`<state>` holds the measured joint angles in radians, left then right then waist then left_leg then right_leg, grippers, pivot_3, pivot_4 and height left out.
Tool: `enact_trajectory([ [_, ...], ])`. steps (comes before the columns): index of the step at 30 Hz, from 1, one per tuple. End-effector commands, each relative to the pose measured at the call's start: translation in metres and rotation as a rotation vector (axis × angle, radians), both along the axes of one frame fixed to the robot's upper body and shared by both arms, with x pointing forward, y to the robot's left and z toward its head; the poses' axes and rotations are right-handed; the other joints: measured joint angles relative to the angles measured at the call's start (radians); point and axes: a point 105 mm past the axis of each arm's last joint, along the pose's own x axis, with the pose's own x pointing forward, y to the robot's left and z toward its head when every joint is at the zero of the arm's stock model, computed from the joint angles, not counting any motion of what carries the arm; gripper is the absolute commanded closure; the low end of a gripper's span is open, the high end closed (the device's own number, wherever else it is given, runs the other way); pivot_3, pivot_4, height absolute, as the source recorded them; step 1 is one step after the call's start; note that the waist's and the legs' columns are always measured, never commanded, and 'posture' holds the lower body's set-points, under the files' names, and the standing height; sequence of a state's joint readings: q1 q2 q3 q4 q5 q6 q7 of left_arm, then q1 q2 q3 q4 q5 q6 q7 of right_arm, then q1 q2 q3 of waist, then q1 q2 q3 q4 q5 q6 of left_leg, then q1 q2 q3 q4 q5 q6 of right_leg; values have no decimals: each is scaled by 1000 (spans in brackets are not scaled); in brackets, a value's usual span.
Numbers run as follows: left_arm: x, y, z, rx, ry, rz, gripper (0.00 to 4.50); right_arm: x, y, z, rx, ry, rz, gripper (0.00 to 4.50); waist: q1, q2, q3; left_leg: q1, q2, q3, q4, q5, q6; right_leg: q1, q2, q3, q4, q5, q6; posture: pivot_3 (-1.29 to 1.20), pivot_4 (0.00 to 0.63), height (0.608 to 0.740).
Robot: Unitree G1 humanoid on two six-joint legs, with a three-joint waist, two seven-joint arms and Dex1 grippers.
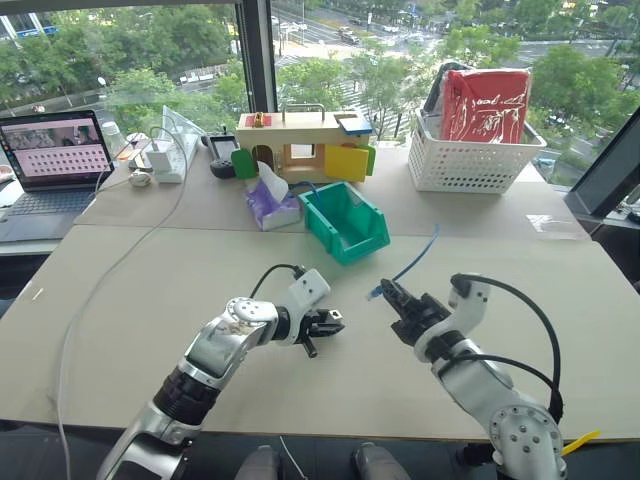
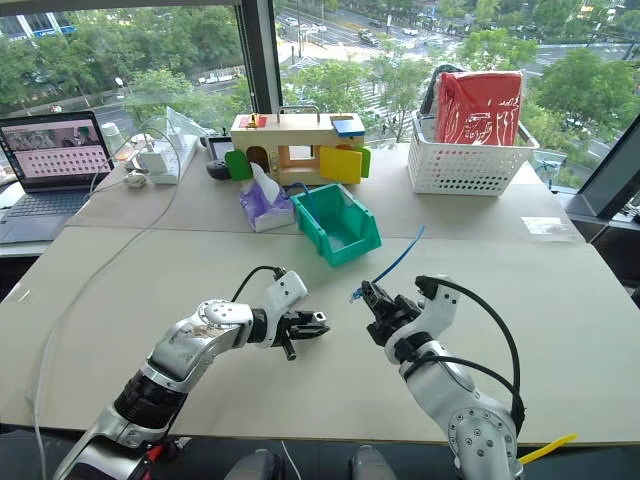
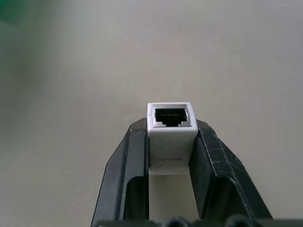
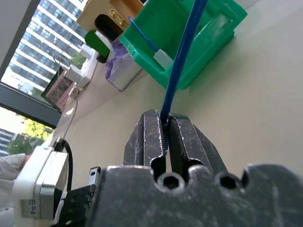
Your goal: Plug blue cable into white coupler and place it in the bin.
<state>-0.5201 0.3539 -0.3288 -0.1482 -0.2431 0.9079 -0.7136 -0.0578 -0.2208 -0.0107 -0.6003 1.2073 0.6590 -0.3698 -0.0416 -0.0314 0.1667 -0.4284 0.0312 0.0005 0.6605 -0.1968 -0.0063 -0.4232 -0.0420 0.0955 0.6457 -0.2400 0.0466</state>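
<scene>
The left hand (image 1: 322, 326) pinches the coupler (image 3: 170, 128) between its fingers, socket end facing outward, above the worktop (image 1: 150, 290) near its front edge. Just beside it, the right hand (image 1: 394, 299) is pressed together on the cable (image 1: 415, 259), whose plug end points toward the coupler; the two are apart. The cable's free end rises to the right of the bin (image 1: 345, 222), which sits mid-worktop toward the back edge.
</scene>
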Motion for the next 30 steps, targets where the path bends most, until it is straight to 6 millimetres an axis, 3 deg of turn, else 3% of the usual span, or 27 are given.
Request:
enact_trajectory([
  [1,-6,-5,-6,8,48,13,3837,-4,14,8,-26,-34,93,4500,0,0,0,0,0,0,0,0,0,0,0,0,0,0,0,0,150,715],
  [12,-7,-7,-5,-10,54,60,3837,6,27,-3,-36,13,174,4500,2,0,0,2,0,0,0,0,0,2,0,0,0,0,0,0,150,715],
  [30,-7,-11,0,-69,53,109,3837,20,27,-16,-29,45,164,4500,3,0,0,2,-1,0,0,0,0,2,0,0,0,0,0,0,150,715],
])
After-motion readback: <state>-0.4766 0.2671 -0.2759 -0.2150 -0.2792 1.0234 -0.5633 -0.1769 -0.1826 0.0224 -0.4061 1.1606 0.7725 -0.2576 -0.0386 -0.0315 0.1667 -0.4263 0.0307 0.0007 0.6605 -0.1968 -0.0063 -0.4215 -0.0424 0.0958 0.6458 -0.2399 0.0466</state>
